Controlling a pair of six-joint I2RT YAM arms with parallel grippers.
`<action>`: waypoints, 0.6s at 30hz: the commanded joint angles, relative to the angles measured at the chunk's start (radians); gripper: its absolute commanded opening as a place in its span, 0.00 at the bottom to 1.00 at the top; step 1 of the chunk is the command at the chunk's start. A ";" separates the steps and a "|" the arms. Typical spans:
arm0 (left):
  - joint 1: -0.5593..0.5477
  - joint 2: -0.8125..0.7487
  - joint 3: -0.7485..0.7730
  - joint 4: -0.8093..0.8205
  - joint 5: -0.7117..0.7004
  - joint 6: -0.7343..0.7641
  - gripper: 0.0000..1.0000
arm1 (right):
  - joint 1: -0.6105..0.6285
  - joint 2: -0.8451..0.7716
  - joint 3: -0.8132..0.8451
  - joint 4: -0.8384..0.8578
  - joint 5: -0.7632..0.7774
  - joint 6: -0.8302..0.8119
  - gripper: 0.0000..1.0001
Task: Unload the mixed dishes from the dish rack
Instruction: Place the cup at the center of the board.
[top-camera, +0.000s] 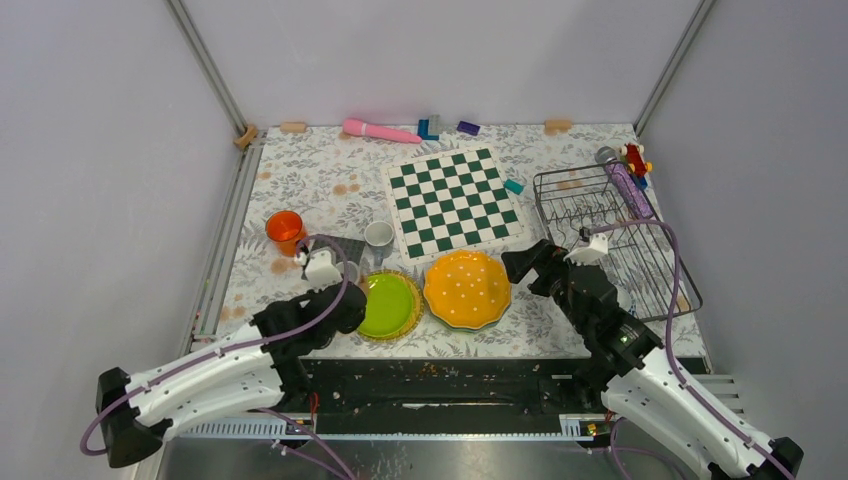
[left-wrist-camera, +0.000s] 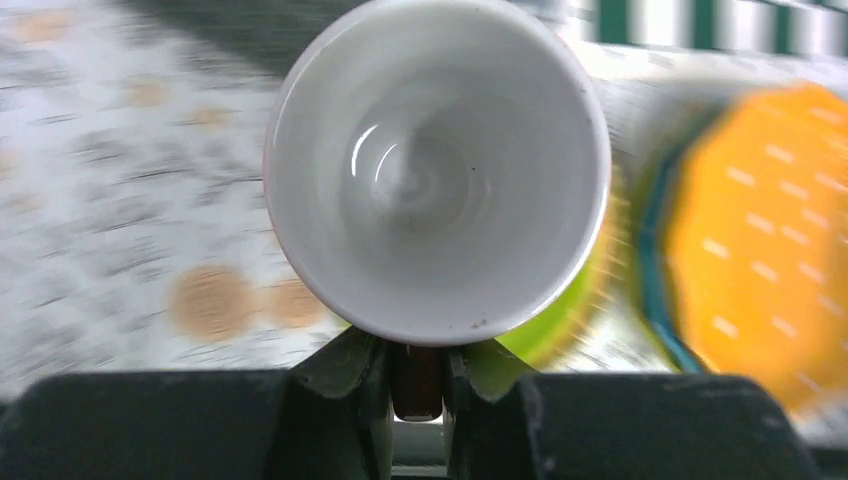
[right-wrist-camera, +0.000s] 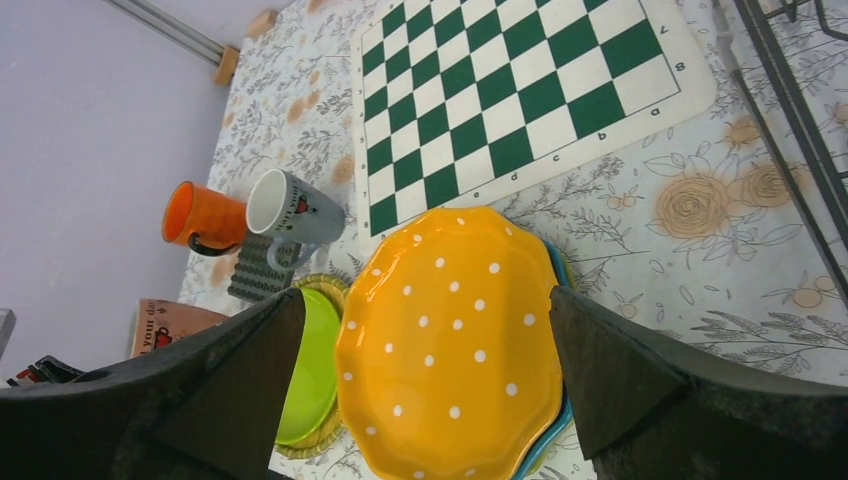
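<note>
Nearest, the left gripper (left-wrist-camera: 417, 352) has its jaws drawn close on a dark piece just under the rim of the white cup (left-wrist-camera: 437, 165). The cup reads sharp while the table (left-wrist-camera: 100, 200) behind it is smeared, so I judge it gripped, probably by the handle.

The right gripper (top-camera: 524, 270) hangs spread wide and empty above the orange dotted plate (right-wrist-camera: 450, 340), touching nothing. That plate lies on a teal plate (left-wrist-camera: 648, 262). It sits just right of the lime-green plate (top-camera: 388, 303), which itself rests on a scalloped plate (right-wrist-camera: 318, 285).

Beyond them, to the left, the orange cup (top-camera: 285, 228) stands on the table. The white cup is near it on the right, just beside the chessboard (top-camera: 455, 200).

Farther right, the dish rack (top-camera: 540, 200) shows a purple tube (top-camera: 628, 190) along its far right side and a white dish partly hidden by the right arm. No other dish is visible in it, though the right arm hides its near corner.

Assessment: unloading looks nearly finished. Outstanding items are setting the held cup down, unloading the white dish and checking the hidden corner.
</note>
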 joint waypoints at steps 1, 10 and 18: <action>0.050 0.063 0.105 -0.388 -0.340 -0.355 0.00 | 0.006 -0.008 0.055 -0.017 0.054 -0.055 1.00; 0.378 0.021 0.000 -0.174 -0.213 -0.178 0.00 | 0.006 -0.063 0.055 -0.060 0.104 -0.091 1.00; 0.569 0.122 -0.038 -0.048 -0.137 -0.116 0.00 | 0.006 -0.050 0.054 -0.062 0.132 -0.111 1.00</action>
